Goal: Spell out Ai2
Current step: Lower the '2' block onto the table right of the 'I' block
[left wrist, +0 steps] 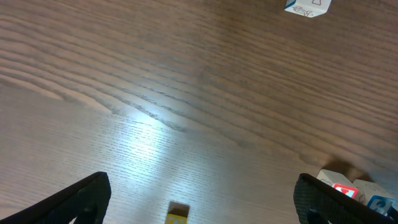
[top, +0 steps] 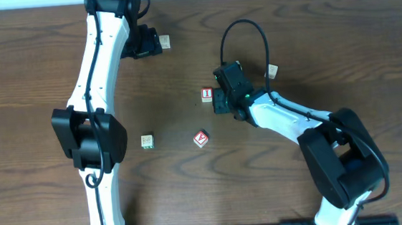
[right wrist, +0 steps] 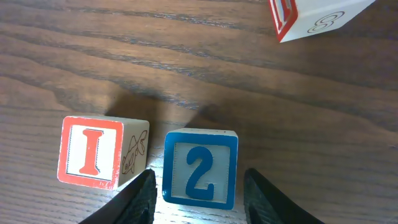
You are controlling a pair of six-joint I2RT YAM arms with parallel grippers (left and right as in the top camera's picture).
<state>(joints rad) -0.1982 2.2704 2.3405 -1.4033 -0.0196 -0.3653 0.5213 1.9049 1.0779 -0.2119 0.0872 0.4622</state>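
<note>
Right pincer (right wrist: 198,190) straddles the blue 2 cube (right wrist: 200,168), released, with slim gaps either side. Red I cube (right wrist: 92,151) sits just beside it, both upright on the table (right wrist: 186,74); as cubes, neither has a long axis. Red A cube (top: 201,138) lies apart, turned askew. A crooked lift-off could nudge either neighbour out of line. Left pincer (left wrist: 202,199) gapes empty.

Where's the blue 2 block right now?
In the right wrist view, the 2 cube sits between the right gripper's fingers, immediately right of the I cube.
</note>
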